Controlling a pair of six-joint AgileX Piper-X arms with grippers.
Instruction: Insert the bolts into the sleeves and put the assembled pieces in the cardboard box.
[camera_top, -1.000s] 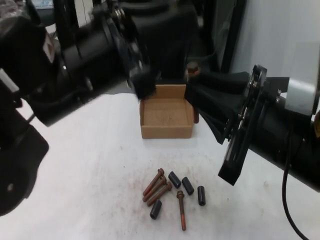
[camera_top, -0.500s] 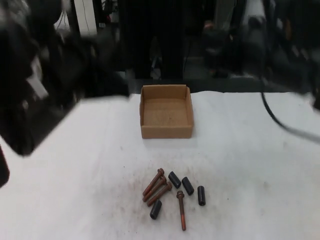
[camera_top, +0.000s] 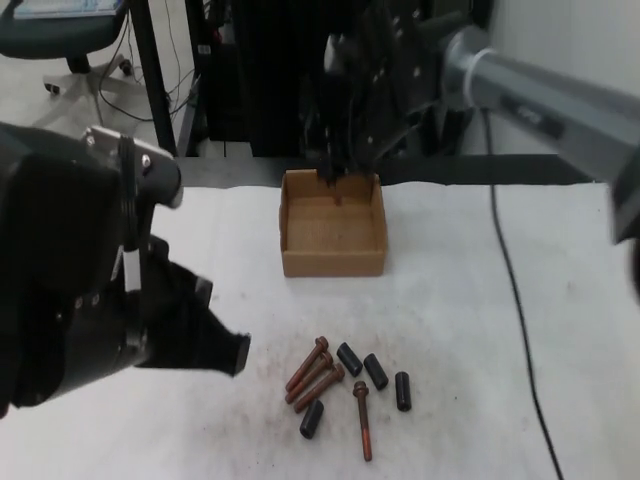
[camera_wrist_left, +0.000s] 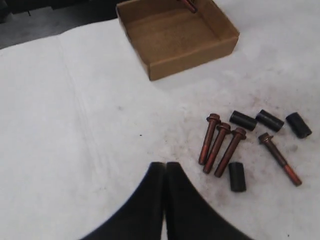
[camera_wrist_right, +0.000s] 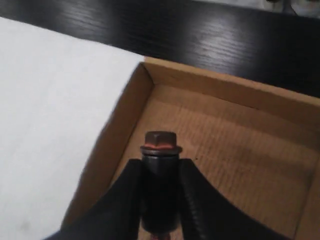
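High view count: I make out four loose rust-brown hex-head steel bolts (camera_top: 315, 368), four short black cylindrical sleeves (camera_top: 375, 371) and one shallow brown cardboard box (camera_top: 333, 262), all on the white bench cover (camera_top: 500, 330).
Bolt layout: three lie side by side and touching. The fourth lies apart, between two of the sleeves.
Sleeve layout: three sit in a loose row just beside the bolt heads. The fourth lies by the tips of the three grouped bolts.
Box position: farther back on the bench, well apart from the loose parts.
Assembled piece (camera_wrist_right: 160, 195): a fifth bolt sits inside a fifth black sleeve, its flanged hex head standing out of one end. A reddish tip seems to show at the other end, though my view there is poor.
Right gripper (camera_wrist_right: 161, 167): both fingers pinch the sleeve of the assembled piece, held above the box floor near one side wall.
Left gripper (camera_wrist_left: 165, 172): fingers pressed together with nothing between them, over bare bench cover near the three grouped bolts.
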